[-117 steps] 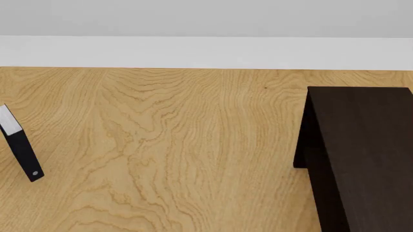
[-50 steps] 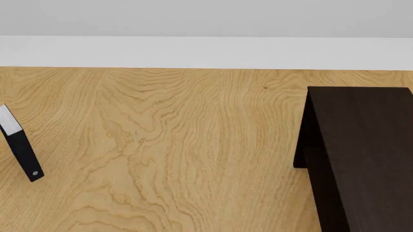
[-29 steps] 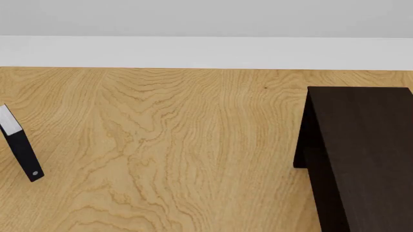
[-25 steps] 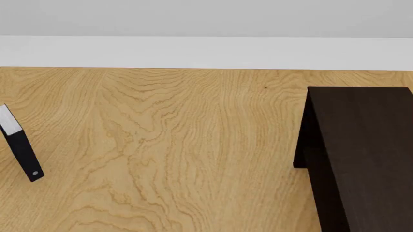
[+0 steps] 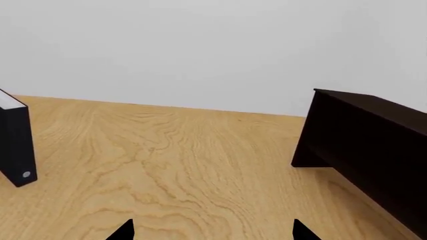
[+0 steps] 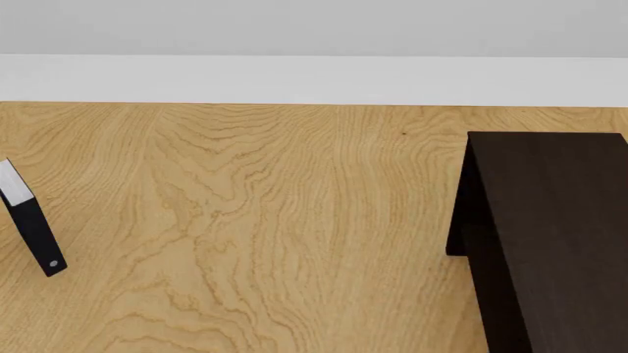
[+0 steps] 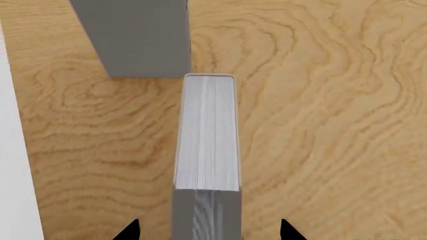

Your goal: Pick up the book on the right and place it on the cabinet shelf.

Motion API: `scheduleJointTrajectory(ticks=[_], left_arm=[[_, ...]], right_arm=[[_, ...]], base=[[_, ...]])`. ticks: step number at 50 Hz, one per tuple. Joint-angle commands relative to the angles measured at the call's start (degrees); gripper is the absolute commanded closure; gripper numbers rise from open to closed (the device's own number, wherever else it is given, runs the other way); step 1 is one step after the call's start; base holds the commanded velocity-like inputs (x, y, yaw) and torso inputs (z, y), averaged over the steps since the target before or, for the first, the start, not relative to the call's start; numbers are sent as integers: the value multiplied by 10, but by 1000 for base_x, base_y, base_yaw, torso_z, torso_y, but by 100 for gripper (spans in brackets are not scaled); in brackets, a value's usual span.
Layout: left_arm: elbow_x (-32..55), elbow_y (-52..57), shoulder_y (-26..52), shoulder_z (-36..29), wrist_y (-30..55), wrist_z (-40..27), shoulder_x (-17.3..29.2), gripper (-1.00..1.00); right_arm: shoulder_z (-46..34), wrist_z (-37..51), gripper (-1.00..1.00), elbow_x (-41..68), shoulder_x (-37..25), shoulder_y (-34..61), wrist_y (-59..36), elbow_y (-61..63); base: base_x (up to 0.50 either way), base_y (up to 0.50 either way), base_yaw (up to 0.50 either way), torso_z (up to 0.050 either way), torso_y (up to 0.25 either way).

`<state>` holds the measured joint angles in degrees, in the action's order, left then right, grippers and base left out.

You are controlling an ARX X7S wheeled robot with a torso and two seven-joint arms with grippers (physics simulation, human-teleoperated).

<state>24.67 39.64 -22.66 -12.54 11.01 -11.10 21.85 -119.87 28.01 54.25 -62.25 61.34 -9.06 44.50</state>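
Observation:
In the right wrist view a thick light-grey book (image 7: 207, 135) stands on edge on the wood table, its paler page edges towards the camera. My right gripper (image 7: 208, 232) is open and straddles it, with a gap of bare wood between each fingertip and the book. A second, near-identical grey book (image 7: 137, 35) stands just beyond it. The dark, almost black cabinet (image 6: 549, 235) stands at the right of the head view and also shows in the left wrist view (image 5: 367, 145). My left gripper (image 5: 213, 232) is open and empty above bare table. Neither gripper nor the grey books show in the head view.
A slim black book with a small round mark (image 6: 34, 228) stands at the table's left; it also shows in the left wrist view (image 5: 15, 142). A white wall runs behind the table's far edge (image 6: 314, 103). A white strip (image 7: 13, 150) borders the wood beside the grey books.

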Motion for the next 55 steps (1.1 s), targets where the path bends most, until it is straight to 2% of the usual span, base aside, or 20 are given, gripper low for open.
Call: scheduleJointTrajectory(ticks=[1, 5, 6, 30, 55], left_arm=[[3, 1, 2, -2, 1, -3, 2, -100], [4, 1, 2, -2, 2, -4, 3, -100], [4, 1, 2, -2, 1, -4, 3, -100], [7, -3, 4, -4, -4, -6, 8, -100], [8, -2, 5, -8, -4, -12, 13, -100]], right_arm=[[-2, -5, -100, 2, 6, -8, 1, -9], [-3, -6, -100, -5, 8, -11, 3, -11], [-4, 1, 100, -22, 8, -12, 0, -8], [17, 54, 100, -78, -40, -34, 72, 12], [64, 83, 100, -75, -110, 7, 124, 33]], base=[[0, 0, 0, 0, 0], [0, 0, 0, 0, 0], [0, 0, 0, 0, 0], [0, 0, 0, 0, 0], [0, 0, 0, 0, 1]])
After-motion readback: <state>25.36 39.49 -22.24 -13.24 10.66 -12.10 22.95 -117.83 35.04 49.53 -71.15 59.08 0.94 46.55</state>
